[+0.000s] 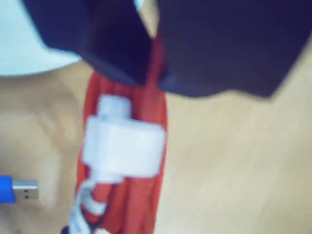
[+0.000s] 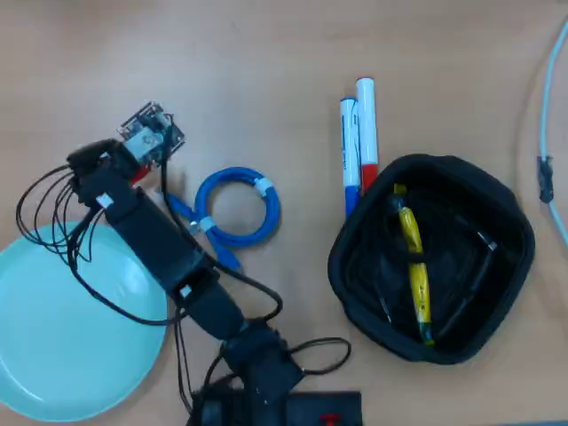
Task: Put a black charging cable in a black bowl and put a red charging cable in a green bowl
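Fingers (image 1: 155,73): clamping the red cable (image 1: 124,161) at its coil's upper edge
Cable: hanging over the bench (image 1: 234,161), near the green bowl (image 2: 62,337)
Handling: seeming light, floppy; gripping bundled strands beside white tie (image 1: 122,146) looking best

Wooden table (image 2: 266,62) with green bowl (image 2: 53,355), black bowl (image 2: 355,293), blue cable (image 2: 238,206), markers (image 2: 358,142).

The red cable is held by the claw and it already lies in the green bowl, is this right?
Not quite. The claw holds the red cable, but the cable is over bare table beside the green bowl, not in it; the wrist view shows wood beneath it.
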